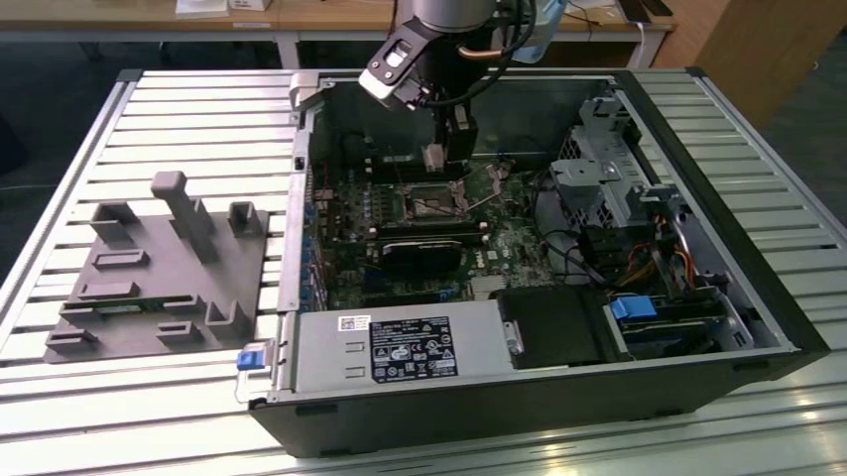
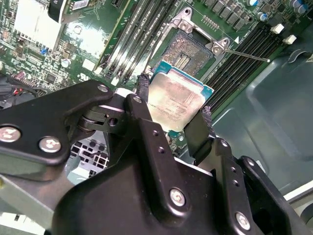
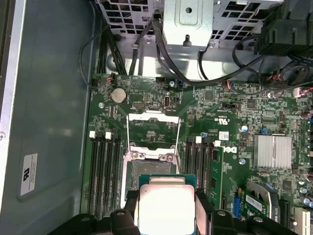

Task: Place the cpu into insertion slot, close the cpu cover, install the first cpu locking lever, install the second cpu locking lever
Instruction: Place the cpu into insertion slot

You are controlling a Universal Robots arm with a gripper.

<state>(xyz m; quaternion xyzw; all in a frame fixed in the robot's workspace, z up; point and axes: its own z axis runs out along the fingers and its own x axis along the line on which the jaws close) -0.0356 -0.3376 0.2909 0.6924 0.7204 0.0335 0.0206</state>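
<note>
**One chip gripped above an open socket**

One black two-fingered gripper point(image 2: 175, 100) point(image 3: 167, 208) was clamped on the cpu point(image 2: 177, 95) point(image 3: 166, 205), a small flat square chip with a pale silvery metal face and a green edge. Its black fingers point(image 2: 195, 129) pressed on two opposite sides of the chip. In both wrist views the chip hung clear of the board, close to the insertion slot point(image 2: 188, 54) point(image 3: 149, 166) but not seated in it. The slot, a small square socket with a dark centre, sat uncovered on the green circuit board point(image 3: 234, 117) between two banks of long black memory slots. The cpu cover point(image 3: 151, 115), a thin grey metal frame with a cut-out middle, stood flipped open at the socket's far side in the first wrist view. In the exterior view the arm reached down into the open black computer case point(image 1: 463, 421), its gripper point(image 1: 443, 154) poised over the socket point(image 1: 434, 203) near the board's middle. The case lay on a slatted metal table point(image 1: 119, 416), with a grey moulded fixture tray point(image 1: 159, 268) beside it towards the exterior view's left.
</note>
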